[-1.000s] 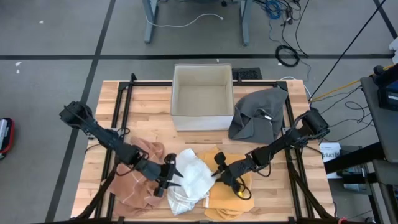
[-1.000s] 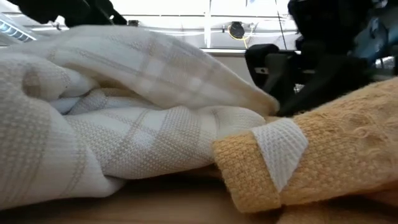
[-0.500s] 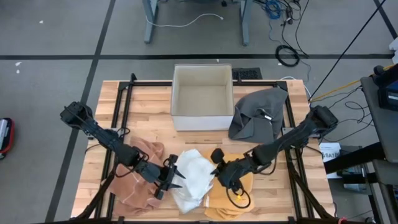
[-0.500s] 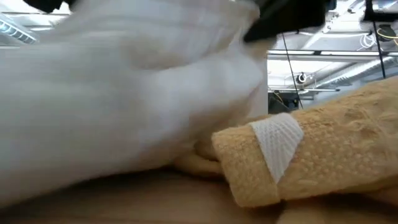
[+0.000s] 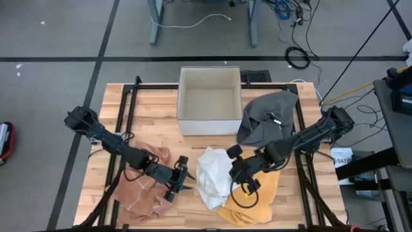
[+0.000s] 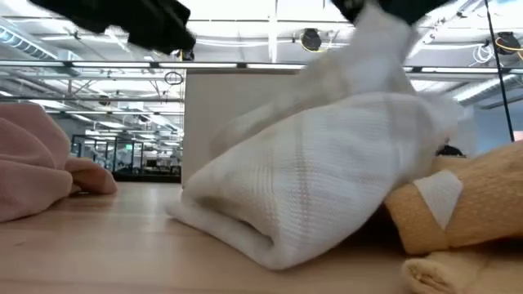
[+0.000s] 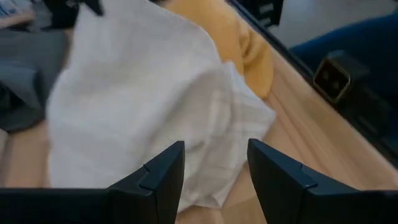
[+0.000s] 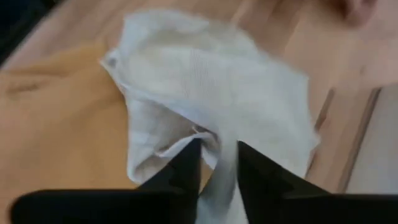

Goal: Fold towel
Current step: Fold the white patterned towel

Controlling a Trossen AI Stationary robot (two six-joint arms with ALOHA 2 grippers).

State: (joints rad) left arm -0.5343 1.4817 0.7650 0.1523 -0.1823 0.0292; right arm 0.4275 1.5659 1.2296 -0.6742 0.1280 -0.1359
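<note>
Right tool is clenched on the white towel: the right wrist view shows a strip of the cloth pinched between its two dark fingers. The towel hangs from that tool in a loose bunch, its lower end resting on the wooden surface. In the low view the fabric rises to the tool near the top edge and slopes down to a folded roll on the wood.

Left tool is released, jaws apart and empty, just beside the towel's near edge. The left wrist view shows both fingers spread with the white cloth ahead of them, not touching.

Yellow towel lies under and beside the right tool, partly covered by the white one. Pink towel sits beneath the left arm, behind its tool. Grey cloth and the open white box are side by side, beyond both tools.
</note>
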